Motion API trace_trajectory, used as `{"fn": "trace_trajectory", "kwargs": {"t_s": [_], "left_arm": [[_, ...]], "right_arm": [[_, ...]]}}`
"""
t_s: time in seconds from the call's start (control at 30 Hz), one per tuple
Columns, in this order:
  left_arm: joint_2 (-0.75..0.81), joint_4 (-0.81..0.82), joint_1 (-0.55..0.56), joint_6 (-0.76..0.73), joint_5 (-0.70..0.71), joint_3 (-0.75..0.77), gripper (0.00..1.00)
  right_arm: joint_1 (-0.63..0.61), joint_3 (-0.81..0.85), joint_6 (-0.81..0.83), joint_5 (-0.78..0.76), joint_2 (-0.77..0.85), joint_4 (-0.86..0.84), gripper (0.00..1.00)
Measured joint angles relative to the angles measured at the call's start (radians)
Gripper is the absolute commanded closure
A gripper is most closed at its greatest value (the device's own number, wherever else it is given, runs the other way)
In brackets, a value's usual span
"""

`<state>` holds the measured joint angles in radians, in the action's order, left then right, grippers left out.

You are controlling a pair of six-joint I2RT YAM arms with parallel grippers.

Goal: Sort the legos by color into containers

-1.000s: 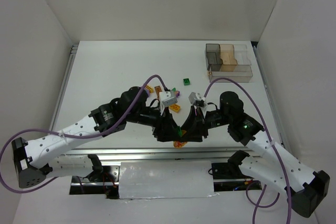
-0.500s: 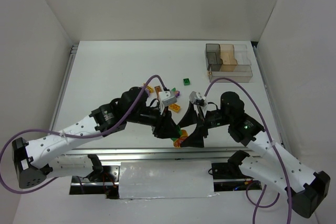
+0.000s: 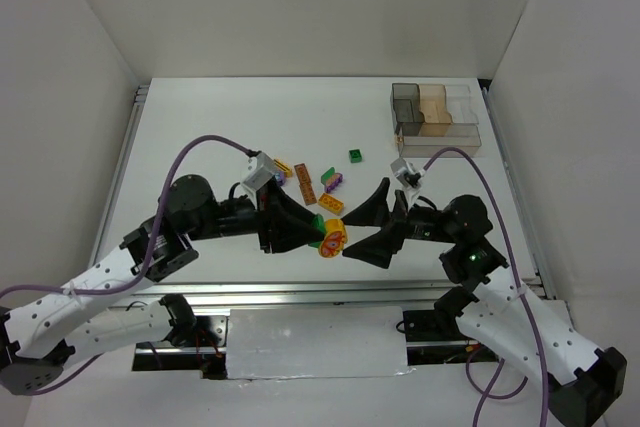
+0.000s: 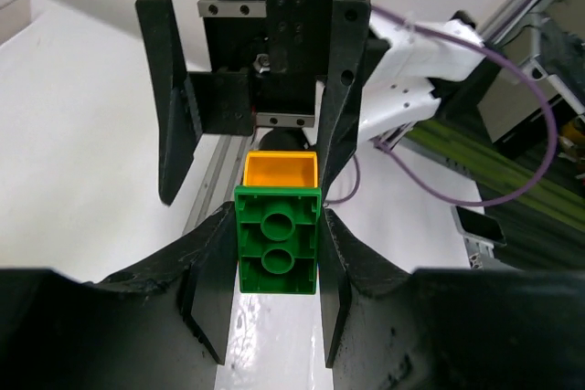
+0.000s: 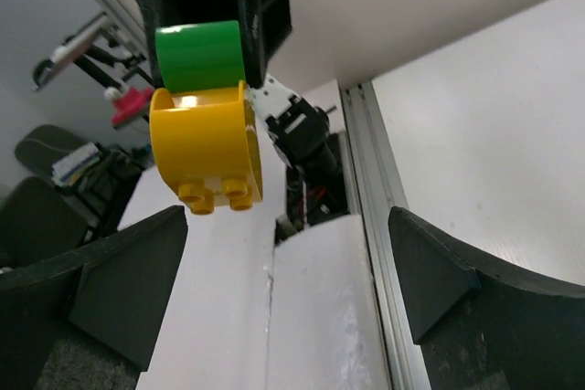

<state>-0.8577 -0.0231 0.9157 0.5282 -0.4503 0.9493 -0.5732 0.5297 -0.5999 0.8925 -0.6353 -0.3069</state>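
Observation:
My left gripper (image 3: 318, 230) is shut on a green lego (image 4: 279, 253) with a yellow lego (image 4: 279, 169) stuck to its far end. The pair hangs above the table's front middle. In the right wrist view the yellow lego (image 5: 208, 148) sits under the green one (image 5: 199, 57). My right gripper (image 3: 348, 235) faces the pair, open, its fingers apart from the yellow end (image 3: 333, 240). Behind lie loose legos: orange (image 3: 283, 167), brown (image 3: 306, 184), purple (image 3: 331, 180), orange (image 3: 331, 203) and green (image 3: 356, 155). The containers (image 3: 435, 117) stand at the back right.
White walls close in the table on three sides. A metal rail (image 3: 300, 290) runs along the near edge, with both arm bases below it. Purple cables (image 3: 205, 142) loop over each arm.
My right gripper has opened and let go of the joined green and yellow legos, rising a little. My left gripper has closed on the green one and lifted the pair up and back.

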Motion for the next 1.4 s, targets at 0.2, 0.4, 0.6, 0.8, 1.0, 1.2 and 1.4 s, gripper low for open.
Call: {"fn": "trace_trajectory", "kwargs": {"t_s": [0.2,0.4,0.6,0.8,1.0,1.2,1.4], "left_arm": [[-0.037,0.127,0.0,0.055,-0.062,-0.008,1.0],[-0.051,0.176,-0.001,0.091,-0.075,-0.024,1.0],[-0.06,0.193,-0.007,0.108,-0.056,-0.025,1.0],[-0.069,0.184,-0.012,0.101,-0.056,-0.024,1.0],[-0.068,0.134,-0.04,0.058,-0.079,-0.024,1.0],[-0.024,0.067,-0.105,0.047,-0.121,-0.023,1.0],[0.003,-0.091,-0.135,0.006,-0.055,0.03,1.0]], "right_arm": [[0.0,-0.001,-0.161,0.009,-0.026,-0.228,0.04],[-0.003,0.0,-0.211,0.038,-0.037,-0.304,0.29],[-0.023,0.002,-0.199,0.042,-0.041,-0.294,0.62],[-0.023,0.005,-0.161,0.036,-0.035,-0.249,1.0],[0.04,0.005,-0.096,0.116,-0.034,-0.206,1.0],[0.202,-0.006,-0.094,0.242,-0.046,-0.225,1.0],[0.29,0.03,0.006,0.113,-0.026,-0.021,1.0]]}}
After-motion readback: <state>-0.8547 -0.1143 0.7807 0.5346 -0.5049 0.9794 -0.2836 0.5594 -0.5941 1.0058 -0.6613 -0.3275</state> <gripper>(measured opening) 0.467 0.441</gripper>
